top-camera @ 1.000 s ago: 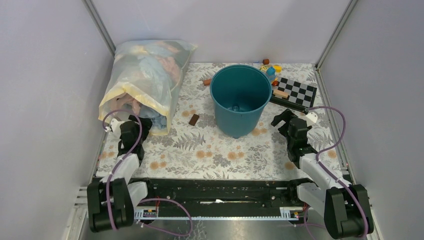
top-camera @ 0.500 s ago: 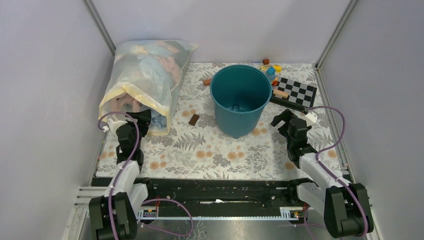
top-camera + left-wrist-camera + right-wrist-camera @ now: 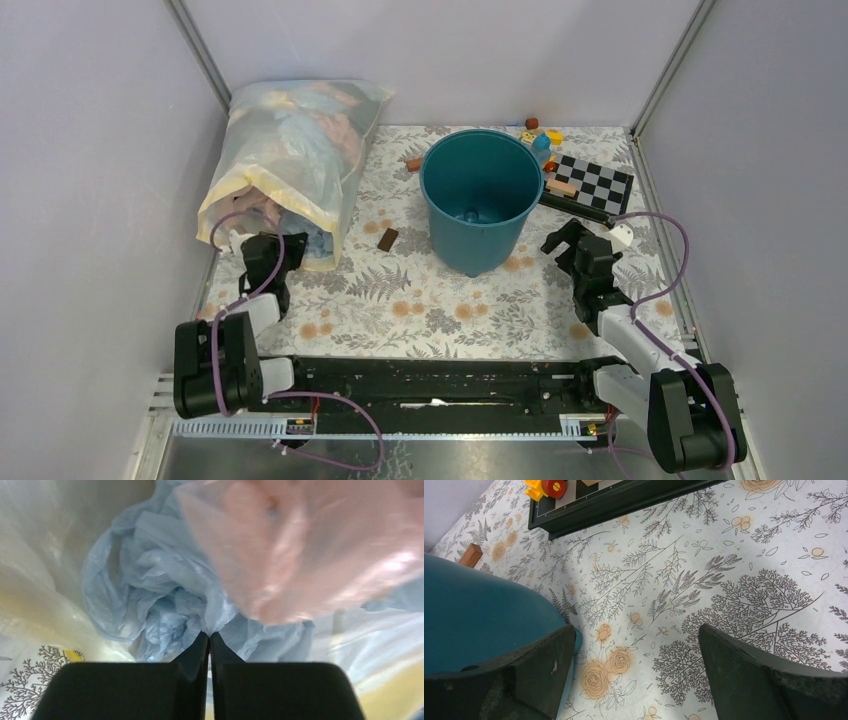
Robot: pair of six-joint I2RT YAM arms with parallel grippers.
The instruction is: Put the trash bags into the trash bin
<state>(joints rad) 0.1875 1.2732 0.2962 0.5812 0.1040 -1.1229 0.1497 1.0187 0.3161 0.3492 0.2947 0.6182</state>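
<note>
The pale-blue crinkly trash bag (image 3: 150, 605) lies in the mouth of a large yellowish bag; in the top view it shows as a blue patch (image 3: 316, 238). My left gripper (image 3: 209, 634) is shut, with a fold of that blue plastic pinched at its fingertips, and it sits at the bag's mouth (image 3: 289, 243). The teal trash bin (image 3: 470, 250) stands upright mid-table, and its wall (image 3: 474, 610) fills the left of the right wrist view. My right gripper (image 3: 560, 240) hangs open beside the bin's right side, with only tablecloth between its fingers (image 3: 636, 630).
The big clear yellowish bag (image 3: 290, 150), stuffed with crinkly plastic bags, lies at the back left; pink material (image 3: 310, 550) presses close above the left fingers. A checkerboard (image 3: 592, 183) and small toys (image 3: 545, 135) sit behind the bin. A brown block (image 3: 388, 239) lies left of the bin.
My left gripper has closed on the blue bag, and its arm has moved a little forward. The right arm has stayed put.
</note>
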